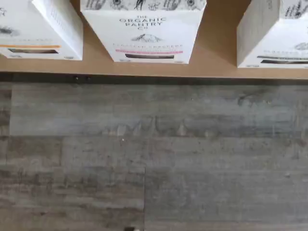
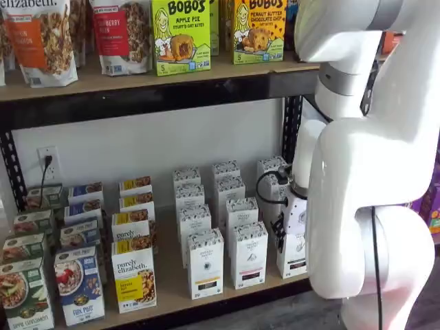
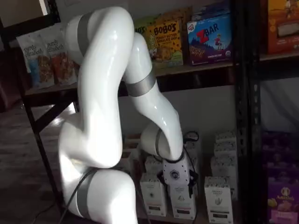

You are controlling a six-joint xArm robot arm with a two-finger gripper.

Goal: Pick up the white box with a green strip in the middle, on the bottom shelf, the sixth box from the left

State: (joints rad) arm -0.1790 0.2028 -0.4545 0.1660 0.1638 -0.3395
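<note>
The white box [image 1: 281,36], with a speckled top band and a dark strip low on its face, stands at the edge of the wrist view on the bottom shelf [image 1: 216,48]. In a shelf view it [image 2: 294,258] is the front-row white carton partly hidden behind the arm. It also shows in a shelf view [image 3: 218,201]. My gripper [image 3: 189,189] hangs low in front of the white cartons, before the pink-strip carton [image 1: 149,33] and beside the white box. Its black fingers show side-on [image 2: 281,239], and they are open.
An orange-strip white carton [image 1: 38,29] stands on the pink one's other side. Yellow-labelled boxes [image 2: 134,275] and colourful boxes [image 2: 79,285] fill the shelf's left. Purple boxes [image 3: 280,196] sit right of a black upright [image 3: 245,116]. Grey plank floor [image 1: 154,159] lies below the black rail [image 1: 154,78].
</note>
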